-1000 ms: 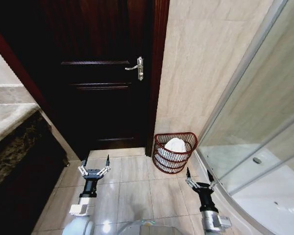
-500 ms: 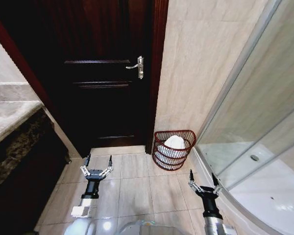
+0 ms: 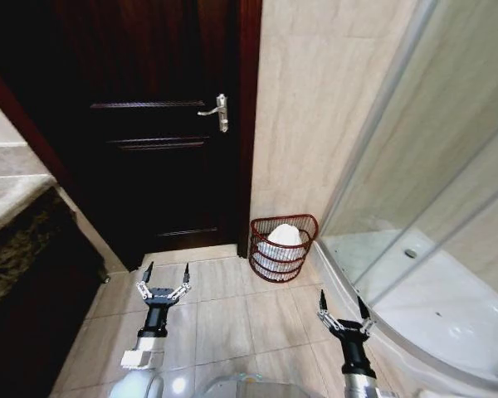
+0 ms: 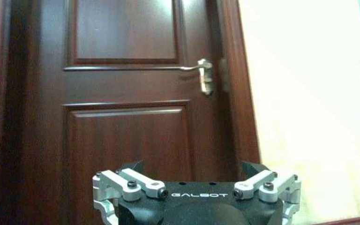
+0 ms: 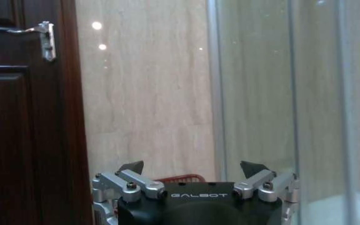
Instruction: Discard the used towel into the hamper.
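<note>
Camera swung since a moment ago, whole scene slid left. Red hamper (image 3: 283, 248) on the floor by the tiled wall, white towel (image 3: 284, 236) already inside. Left gripper (image 3: 163, 281) and right gripper (image 3: 340, 311) spread wide, holding nothing. Doesn't look done, something white left on the floor by the shower.

The hamper (image 3: 283, 247) stands on the tiled floor (image 3: 224, 311) against the far wall (image 3: 315, 124), with a towel (image 3: 284, 235) lying inside it. To its left is the closed door (image 3: 149, 141), its handle (image 3: 216, 111) on the side nearest the wall. To the hamper's right, the glass shower enclosure (image 3: 432, 191) runs toward the near right corner. A counter (image 3: 8, 207) lines the left side. Near the robot, the left gripper (image 3: 163, 279) hangs before the door, fingers spread, and the right gripper (image 3: 342, 308), likewise spread, hangs beside the shower's base.
</note>
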Robot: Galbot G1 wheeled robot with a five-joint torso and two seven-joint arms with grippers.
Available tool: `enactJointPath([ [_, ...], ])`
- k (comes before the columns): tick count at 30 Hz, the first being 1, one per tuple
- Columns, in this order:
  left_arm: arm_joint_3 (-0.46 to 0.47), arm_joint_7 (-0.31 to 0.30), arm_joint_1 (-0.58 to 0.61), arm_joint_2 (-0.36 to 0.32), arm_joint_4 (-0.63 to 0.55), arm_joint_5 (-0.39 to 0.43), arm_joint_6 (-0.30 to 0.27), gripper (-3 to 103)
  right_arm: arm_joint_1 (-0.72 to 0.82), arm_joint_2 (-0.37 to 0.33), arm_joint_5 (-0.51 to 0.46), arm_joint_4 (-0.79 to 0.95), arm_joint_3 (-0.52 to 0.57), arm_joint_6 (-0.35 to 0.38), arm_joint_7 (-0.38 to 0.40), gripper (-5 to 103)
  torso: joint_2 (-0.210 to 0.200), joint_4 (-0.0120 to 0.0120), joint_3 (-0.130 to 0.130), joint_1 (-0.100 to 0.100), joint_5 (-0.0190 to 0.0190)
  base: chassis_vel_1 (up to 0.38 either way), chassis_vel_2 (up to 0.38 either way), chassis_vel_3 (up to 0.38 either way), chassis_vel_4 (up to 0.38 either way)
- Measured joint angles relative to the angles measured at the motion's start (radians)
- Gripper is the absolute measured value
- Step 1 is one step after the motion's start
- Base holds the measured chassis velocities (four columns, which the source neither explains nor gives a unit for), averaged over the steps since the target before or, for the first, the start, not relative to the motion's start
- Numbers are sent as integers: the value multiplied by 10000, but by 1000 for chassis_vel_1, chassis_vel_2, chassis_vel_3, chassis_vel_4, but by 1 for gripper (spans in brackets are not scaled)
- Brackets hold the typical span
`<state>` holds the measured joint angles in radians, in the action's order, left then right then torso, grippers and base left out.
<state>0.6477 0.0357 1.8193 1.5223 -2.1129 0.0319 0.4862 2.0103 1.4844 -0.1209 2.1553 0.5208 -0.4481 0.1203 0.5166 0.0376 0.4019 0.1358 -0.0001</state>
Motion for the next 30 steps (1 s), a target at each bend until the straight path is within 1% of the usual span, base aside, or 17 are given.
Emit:
enactJointPath([
  [5,-14,25,15,19,10,-52,11,100,-18,101,351,-133,71,-87,153,100,0,1,1,1,2,-64,-110,-107,-58],
  [8,1,8,12,-7,58,-51,30,100,-40,97,387,-192,36,-96,365,100,0,0,0,0,3,-104,-107,-111,-111],
  [10,28,-48,-15,-20,114,-68,43,100,-42,97,456,-218,27,-124,420,100,-1,0,1,1,-3,-110,-118,-126,-119],
  [17,38,-71,-53,-26,153,-88,152,100,-172,175,526,-348,34,-249,494,100,0,-1,1,1,2,-119,-116,-124,-119],
  [21,29,-97,-76,-33,152,-56,175,100,-123,116,535,-331,36,-87,484,100,0,-3,1,1,2,-87,-87,-82,-83],
  [25,53,-153,-110,-45,152,1,175,100,-26,8,656,-260,-10,61,359,100,0,3,1,1,1,0,0,0,0],
  [30,73,-177,-113,-71,179,28,176,100,-32,-38,622,-290,37,240,303,100,0,3,1,1,1,-20,-20,7,10],
])
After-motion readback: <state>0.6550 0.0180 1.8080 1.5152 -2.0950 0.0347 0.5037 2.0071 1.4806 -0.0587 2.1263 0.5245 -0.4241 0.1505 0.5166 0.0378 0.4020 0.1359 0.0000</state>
